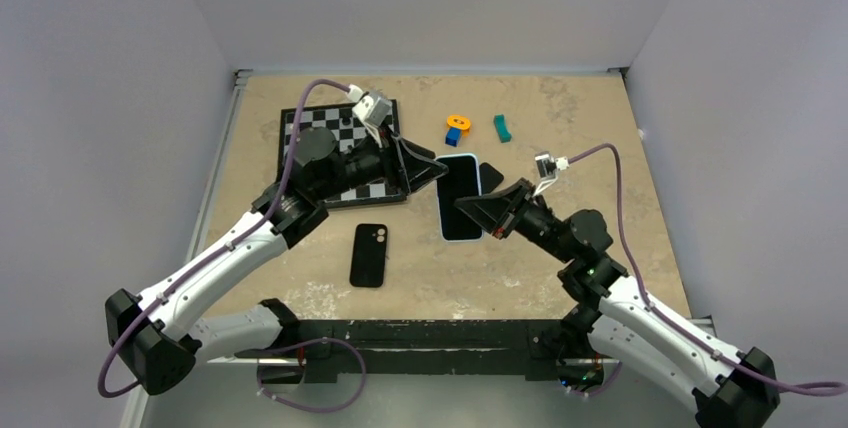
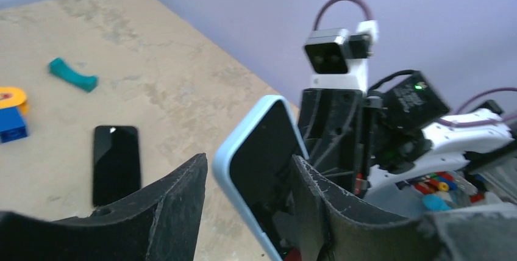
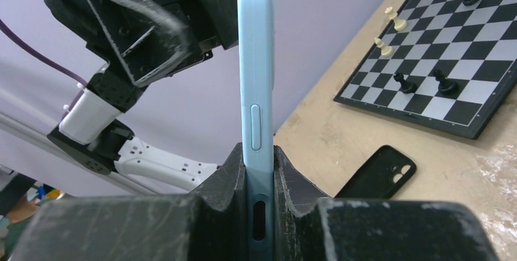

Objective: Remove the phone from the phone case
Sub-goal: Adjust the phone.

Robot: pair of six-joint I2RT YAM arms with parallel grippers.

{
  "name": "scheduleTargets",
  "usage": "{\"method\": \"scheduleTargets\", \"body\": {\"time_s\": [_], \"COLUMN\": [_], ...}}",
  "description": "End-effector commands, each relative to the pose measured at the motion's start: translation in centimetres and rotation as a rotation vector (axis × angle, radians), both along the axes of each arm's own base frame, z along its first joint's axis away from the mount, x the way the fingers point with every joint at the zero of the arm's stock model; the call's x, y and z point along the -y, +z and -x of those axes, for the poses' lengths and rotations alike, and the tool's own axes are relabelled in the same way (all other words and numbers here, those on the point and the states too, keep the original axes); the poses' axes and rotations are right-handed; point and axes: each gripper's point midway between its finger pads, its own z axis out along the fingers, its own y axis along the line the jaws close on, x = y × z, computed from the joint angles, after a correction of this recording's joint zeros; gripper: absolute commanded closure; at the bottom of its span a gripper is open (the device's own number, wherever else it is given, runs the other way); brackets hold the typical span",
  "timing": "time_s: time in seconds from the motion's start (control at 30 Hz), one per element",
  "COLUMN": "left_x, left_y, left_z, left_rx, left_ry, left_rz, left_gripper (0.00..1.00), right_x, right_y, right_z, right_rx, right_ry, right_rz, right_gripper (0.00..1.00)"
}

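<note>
A phone in a light blue case (image 1: 460,198) is held up on edge above the table. My right gripper (image 1: 472,210) is shut on its lower end. In the right wrist view the case's side (image 3: 256,84) rises straight up from between the jaws of the right gripper (image 3: 259,169). My left gripper (image 1: 438,174) is open at the case's far end. In the left wrist view the case (image 2: 259,157) stands between the spread jaws of the left gripper (image 2: 250,212), with a gap to the left finger (image 2: 174,206). The black screen fills the case.
A black empty case (image 1: 369,254) lies on the table at the near left. A second black phone (image 1: 491,176) lies flat behind the held one. A chessboard (image 1: 300,128) with pieces is at the back left. An orange and blue block (image 1: 456,129) and a teal piece (image 1: 502,128) lie at the back.
</note>
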Motion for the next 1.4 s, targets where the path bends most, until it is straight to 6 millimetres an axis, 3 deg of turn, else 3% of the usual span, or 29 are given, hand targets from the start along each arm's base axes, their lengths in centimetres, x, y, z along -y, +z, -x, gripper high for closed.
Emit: {"method": "scheduleTargets", "body": {"time_s": [0.0, 0.2, 0.57, 1.03, 1.1, 1.13, 1.17, 1.2, 1.3, 1.37], "left_x": [1.6, 3.3, 4.1, 4.9, 4.9, 4.9, 4.9, 4.7, 4.1, 3.6], "left_y": [3.4, 2.6, 2.3, 1.5, 1.4, 1.4, 1.3, 1.4, 1.2, 1.1], "left_z": [3.2, 3.7, 3.8, 3.7, 3.7, 3.7, 3.6, 3.5, 2.9, 2.4], "left_rx": [0.037, -0.038, -0.071, -0.11, -0.11, -0.109, -0.108, -0.103, -0.088, -0.096], "left_ry": [-0.215, -0.323, -0.377, -0.418, -0.42, -0.418, -0.411, -0.398, -0.332, -0.289], "left_rz": [0.153, 0.179, 0.185, 0.172, 0.17, 0.169, 0.164, 0.158, 0.126, 0.105], "left_gripper": [0.45, 0.56, 0.8, 0.79, 0.85, 0.95, 1.0, 1.0, 1.0, 1.0], "right_x": [0.5, 0.7, -0.5, -0.7, -0.8, -0.9, -1.1, -1.3, -1.4, -1.3], "right_y": [5.8, 6.5, 5.7, 5.1, 4.9, 4.5, 4.1, 3.6, 1.4, -0.1], "right_z": [1.5, 1.6, 1.1, 0.7, 0.6, 0.4, 0.2, 0.0, -0.5, -0.4], "right_rx": [0.154, 0.195, 0.184, 0.174, 0.164, 0.154, 0.136, 0.117, 0.047, 0.021], "right_ry": [0.054, 0.053, 0.089, 0.085, 0.086, 0.084, 0.081, 0.075, 0.058, 0.057], "right_rz": [-0.171, -0.218, -0.211, -0.206, -0.194, -0.177, -0.152, -0.118, 0.018, 0.115], "right_gripper": [1.0, 1.0, 1.0, 1.0, 1.0, 1.0, 0.98, 0.89, 0.51, 0.44]}}
